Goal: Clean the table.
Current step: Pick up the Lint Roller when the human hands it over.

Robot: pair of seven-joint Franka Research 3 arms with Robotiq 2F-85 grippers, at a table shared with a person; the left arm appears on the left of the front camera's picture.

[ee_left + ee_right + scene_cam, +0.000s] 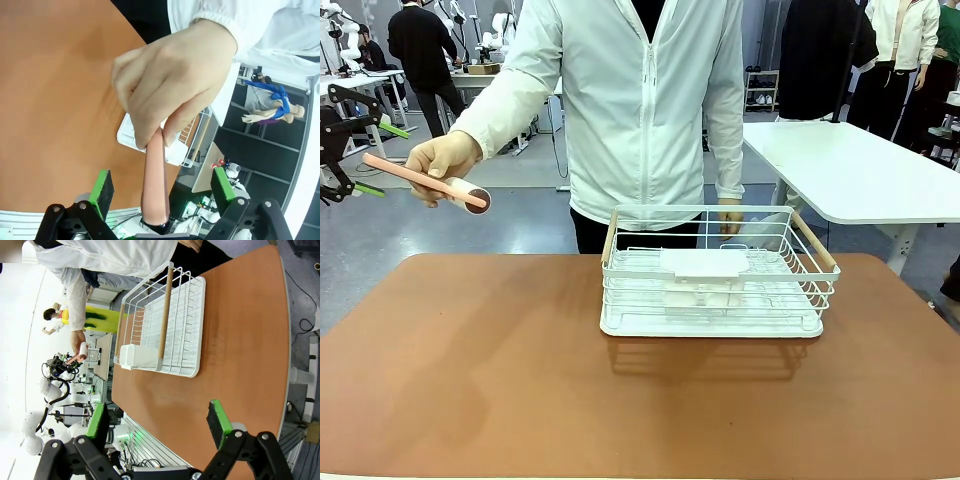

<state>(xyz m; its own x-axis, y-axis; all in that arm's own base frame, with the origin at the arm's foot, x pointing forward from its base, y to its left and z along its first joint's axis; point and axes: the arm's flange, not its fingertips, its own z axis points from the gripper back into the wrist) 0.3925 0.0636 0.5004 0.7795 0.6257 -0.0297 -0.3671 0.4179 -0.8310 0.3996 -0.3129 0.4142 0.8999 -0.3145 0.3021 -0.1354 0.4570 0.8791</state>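
Upper left of the front view, the person's hand point(172, 82) holds out a pink-handled lint roller point(154, 165). Its handle runs down between the pads of the left gripper point(162, 186), whose jaws are spread wide with a gap on either side. The right gripper point(156, 422) hangs over the brown top, jaws wide and holding nothing. The reddish-brown table point(470, 350) spans the lower frame. The white wire dish rack point(712, 327) sits right of centre near the far edge, with open surface to its left and below.
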